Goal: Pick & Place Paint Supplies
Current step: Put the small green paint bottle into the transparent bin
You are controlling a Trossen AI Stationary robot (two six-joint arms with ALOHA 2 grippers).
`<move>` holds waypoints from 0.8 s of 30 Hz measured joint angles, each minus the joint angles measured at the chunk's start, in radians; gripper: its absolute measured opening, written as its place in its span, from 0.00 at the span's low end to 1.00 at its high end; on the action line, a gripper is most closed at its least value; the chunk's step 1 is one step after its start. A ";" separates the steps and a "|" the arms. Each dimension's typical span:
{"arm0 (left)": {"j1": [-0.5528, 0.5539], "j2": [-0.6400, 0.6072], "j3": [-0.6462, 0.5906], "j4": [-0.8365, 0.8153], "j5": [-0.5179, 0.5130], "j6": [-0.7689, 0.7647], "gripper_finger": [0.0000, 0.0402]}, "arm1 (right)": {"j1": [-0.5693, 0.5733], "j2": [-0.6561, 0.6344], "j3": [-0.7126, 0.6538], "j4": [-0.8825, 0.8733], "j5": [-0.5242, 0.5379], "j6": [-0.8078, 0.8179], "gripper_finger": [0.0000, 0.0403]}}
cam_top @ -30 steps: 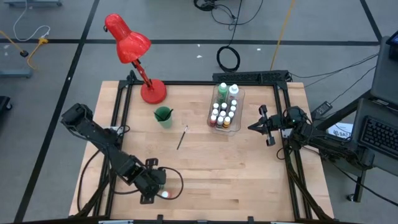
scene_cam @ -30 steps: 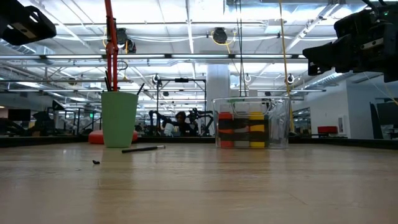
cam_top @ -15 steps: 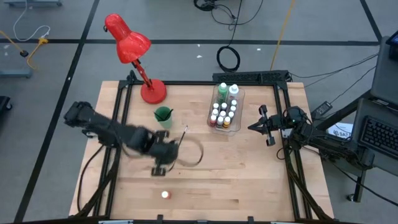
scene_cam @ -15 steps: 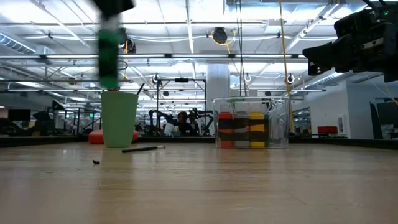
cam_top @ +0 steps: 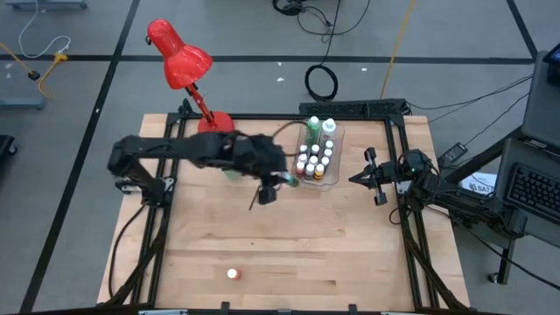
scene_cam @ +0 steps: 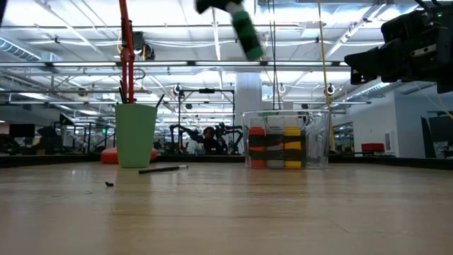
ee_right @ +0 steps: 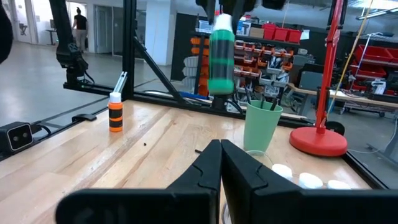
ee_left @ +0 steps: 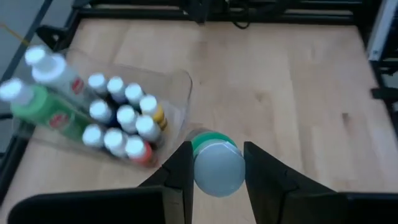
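orange bottle [cam_top: 232, 274] alone on table's near edge | brush [cam_top: 256, 194] lying mid-table | left gripper [ee_left: 216, 163] clamped on green paint bottle [ee_left: 214, 163], airborne just beside bin [cam_top: 337, 156] of small bottles | right gripper [cam_top: 354, 179] closed, empty, at right table edge | green cup [cam_top: 230, 163] | red lamp [cam_top: 179, 58] farthest

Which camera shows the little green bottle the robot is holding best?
The left wrist view: the green paint bottle sits big between the left gripper fingers, cap first. The right wrist view shows its whole side from afar, the low view a blurred streak, the high view just a speck.
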 joint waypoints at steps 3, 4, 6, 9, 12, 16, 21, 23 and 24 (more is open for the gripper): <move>0.026 0.108 0.099 0.004 -0.003 0.038 0.24 | 0.000 0.000 0.000 0.003 0.000 0.000 0.01; 0.036 0.145 0.135 0.006 -0.006 0.039 0.24 | 0.000 0.000 0.000 0.003 0.000 0.000 0.01; 0.054 0.228 0.218 0.012 -0.008 0.039 0.24 | 0.000 0.001 0.000 0.003 0.000 0.000 0.01; 0.080 0.361 0.363 -0.002 0.008 0.058 0.24 | 0.000 0.002 0.000 0.000 0.000 -0.002 0.01; 0.112 0.484 0.525 -0.010 0.079 0.059 0.24 | 0.000 0.002 0.000 0.000 0.000 -0.008 0.01; 0.155 0.574 0.585 0.002 0.131 0.057 0.24 | 0.000 0.002 0.000 -0.019 0.000 -0.055 0.01; 0.198 0.610 0.580 -0.056 0.122 0.052 0.24 | -0.002 0.002 0.000 -0.018 0.004 -0.061 0.01; 0.206 0.613 0.584 -0.056 0.125 0.053 0.24 | -0.002 0.006 0.000 -0.007 0.004 -0.064 0.01; 0.208 0.614 0.585 -0.053 0.130 0.053 0.24 | -0.002 0.006 0.000 -0.009 0.004 -0.068 0.01</move>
